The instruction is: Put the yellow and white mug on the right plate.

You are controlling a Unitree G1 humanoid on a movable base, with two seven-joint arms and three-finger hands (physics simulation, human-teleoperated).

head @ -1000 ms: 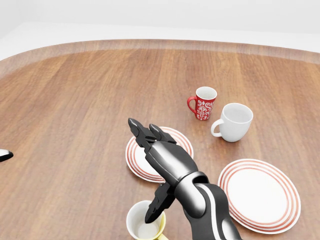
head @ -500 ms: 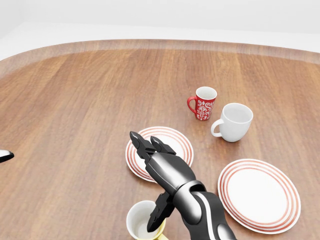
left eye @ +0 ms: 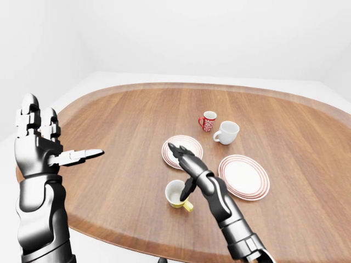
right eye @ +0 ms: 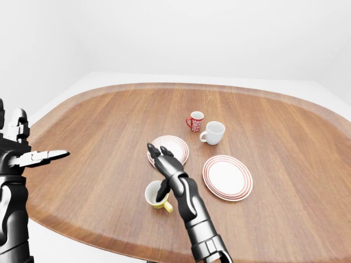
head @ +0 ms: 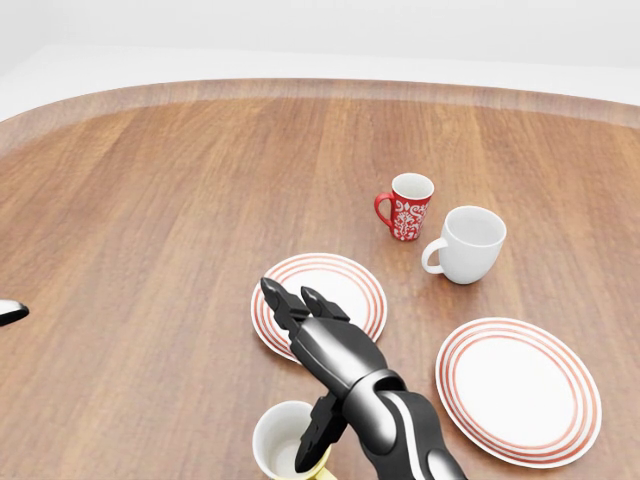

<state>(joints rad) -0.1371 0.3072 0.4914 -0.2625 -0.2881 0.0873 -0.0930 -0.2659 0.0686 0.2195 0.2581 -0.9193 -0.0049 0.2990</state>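
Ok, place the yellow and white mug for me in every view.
Left-eye view: yellow and white mug low centre, under the right robot hand.
Head view: bottom edge, left of centre, partly cut off.
Right-eye view: low, left of centre.
Shared landmark: the left plate just above it.

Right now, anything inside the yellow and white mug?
The right hand's thumb dips over the yellow and white mug's rim, fingers open. The visible white interior looks empty; the part under the thumb is hidden.
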